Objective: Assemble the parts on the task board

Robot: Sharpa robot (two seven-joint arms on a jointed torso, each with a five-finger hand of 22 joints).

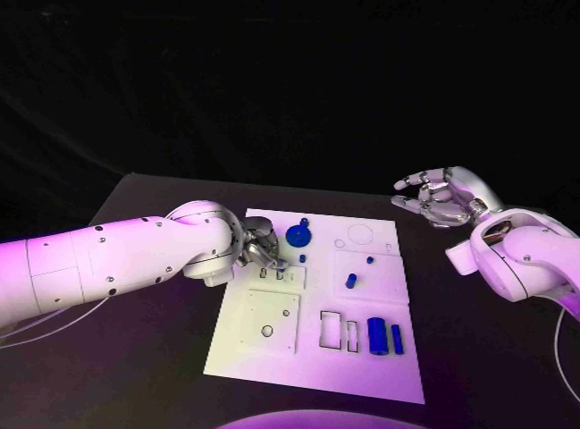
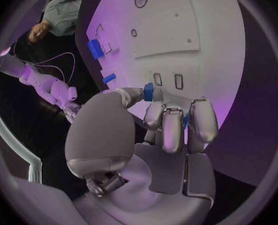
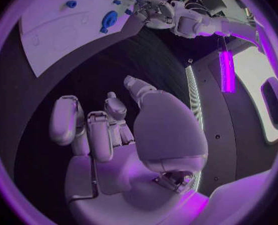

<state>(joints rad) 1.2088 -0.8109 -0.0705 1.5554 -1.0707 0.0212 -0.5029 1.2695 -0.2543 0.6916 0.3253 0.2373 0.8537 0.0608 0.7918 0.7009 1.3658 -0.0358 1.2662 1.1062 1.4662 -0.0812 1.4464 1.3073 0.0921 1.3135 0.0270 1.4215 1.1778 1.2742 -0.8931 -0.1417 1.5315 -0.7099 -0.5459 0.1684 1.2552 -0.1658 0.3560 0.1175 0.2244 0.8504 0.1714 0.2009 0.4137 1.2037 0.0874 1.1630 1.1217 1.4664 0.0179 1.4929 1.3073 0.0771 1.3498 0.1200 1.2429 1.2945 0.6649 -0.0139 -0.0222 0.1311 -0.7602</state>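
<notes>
The white task board [image 1: 271, 350] lies in the middle of the black table. My left hand [image 1: 262, 250] hovers low over the board's left part, beside two small slots [image 2: 178, 81]. It pinches a small blue part [image 2: 148, 91] between thumb and fingers. A blue round part [image 1: 298, 237] lies just beyond that hand. Small blue pieces [image 1: 350, 281] stand mid-board. Two blue blocks [image 1: 376, 336] lie near the front right. My right hand [image 1: 438, 198] hangs raised off the board's far right corner, fingers loosely apart and holding nothing.
A raised white plate [image 1: 266, 320] with a round hole takes up the board's front left. Two rectangular outlines [image 1: 331, 329] lie beside the blue blocks. A circular recess [image 1: 359, 236] is at the board's far side. Bare black table [image 1: 148, 357] surrounds the board.
</notes>
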